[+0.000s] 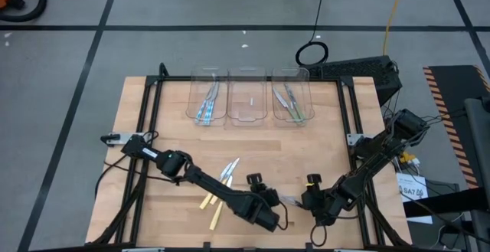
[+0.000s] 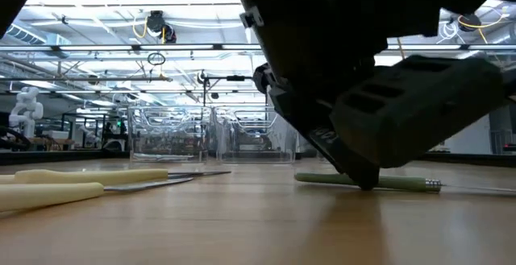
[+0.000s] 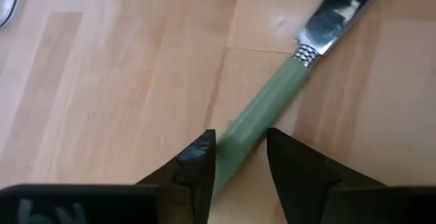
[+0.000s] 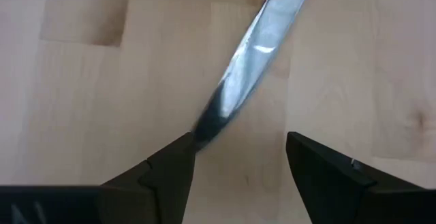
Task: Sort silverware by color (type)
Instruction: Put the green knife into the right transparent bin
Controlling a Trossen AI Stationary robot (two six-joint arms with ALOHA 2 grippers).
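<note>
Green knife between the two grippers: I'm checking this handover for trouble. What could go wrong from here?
1. The left gripper straddles the green handle with its fingers apart; closing off-centre could push the knife sideways.
2. The right gripper is open over the blade, which lies nearer one finger; a grip there could slip.
3. Both grippers crowd one knife and could bump each other.

Two dark jointed arms — black cabling, wedge-shaped black fingers (image 3: 197, 176).

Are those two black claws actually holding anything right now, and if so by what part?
The left gripper straddles the green handle of a silvery-bladed knife lying on the wooden table; it is not gripping it yet. The right gripper is open, holding nothing, over the blade.
</note>
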